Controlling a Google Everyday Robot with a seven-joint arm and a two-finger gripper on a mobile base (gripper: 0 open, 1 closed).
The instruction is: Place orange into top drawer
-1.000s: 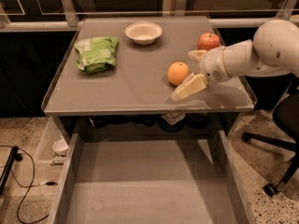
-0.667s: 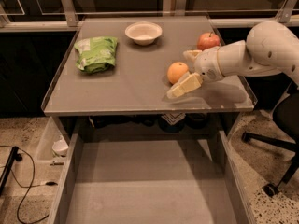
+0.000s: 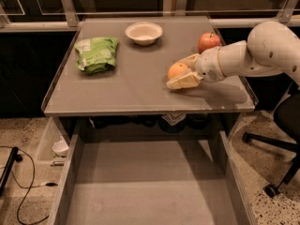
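Observation:
The orange (image 3: 176,70) rests on the grey tabletop (image 3: 136,86), right of centre. My gripper (image 3: 183,71) reaches in from the right, its cream fingers (image 3: 183,81) closing on either side of the orange, one behind it and one in front. The top drawer (image 3: 150,182) is pulled open below the table's front edge, and its flat grey bottom is bare.
A red apple (image 3: 208,41) sits just behind the gripper. A white bowl (image 3: 144,33) stands at the back centre, and a green bag (image 3: 96,54) lies at the left. An office chair base (image 3: 276,149) stands on the floor at the right; cables (image 3: 18,182) lie at the left.
The gripper has slid left along the tabletop, so its fingers now straddle the orange. The orange has not moved.

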